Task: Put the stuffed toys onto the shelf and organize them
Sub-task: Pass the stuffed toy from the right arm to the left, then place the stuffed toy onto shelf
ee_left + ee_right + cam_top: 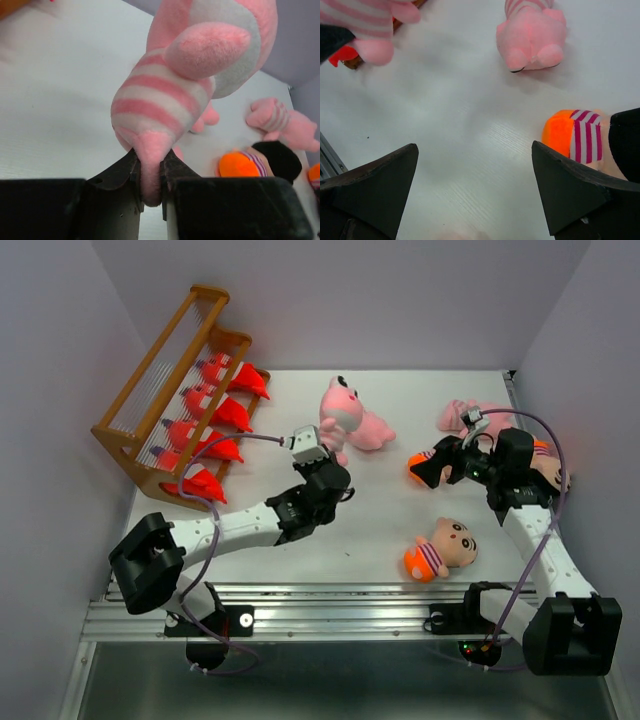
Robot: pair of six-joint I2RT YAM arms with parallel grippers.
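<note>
White table between lavender walls, with the shelf at 10 o'clock. Four red monsters lie in a row along its lowest tier. Three pigs can be counted for certain. One pig is just past the middle toward 12 o'clock, its leg pinched between the nearly closed fingers of the left gripper. A second pig lies at 2 o'clock, and a third just behind the held one. Three dolls are off the shelf. One doll lies at 5 o'clock. A second doll at 3 o'clock has its orange bottom just beside a finger of the right gripper, whose jaws stand wide apart and hold nothing. A third doll is mostly hidden behind the right arm.
</note>
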